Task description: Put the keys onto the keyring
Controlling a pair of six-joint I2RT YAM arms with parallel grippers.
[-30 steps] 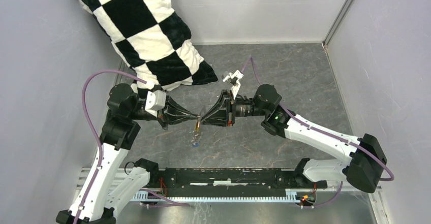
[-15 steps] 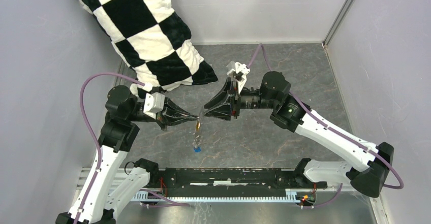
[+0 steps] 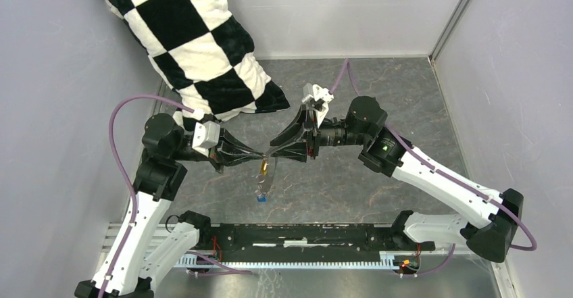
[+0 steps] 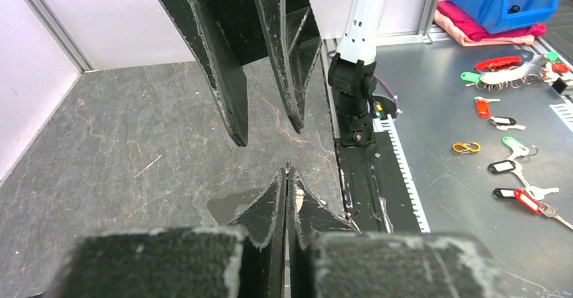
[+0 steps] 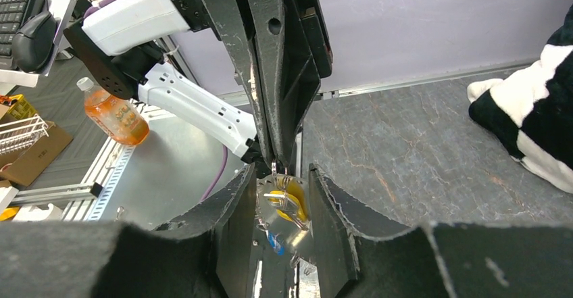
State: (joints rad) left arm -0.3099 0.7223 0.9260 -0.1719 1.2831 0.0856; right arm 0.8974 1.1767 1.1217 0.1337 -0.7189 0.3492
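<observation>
The left fingers [image 4: 276, 200] are pressed together on the top of the thin tan-grey oval keyring [image 3: 268, 178], which hangs in the air above the grey marbled bench [image 3: 378, 95]. The small yellow-headed key [image 5: 292, 202] and the small blue-headed key [image 5: 273, 244] dangle with it. The right fingers [image 5: 233, 210] are spread apart on either side of this cluster. Whether both keys are threaded cannot be told. The loop should be held steady and the yellow head pinched flat before it is slid along.
</observation>
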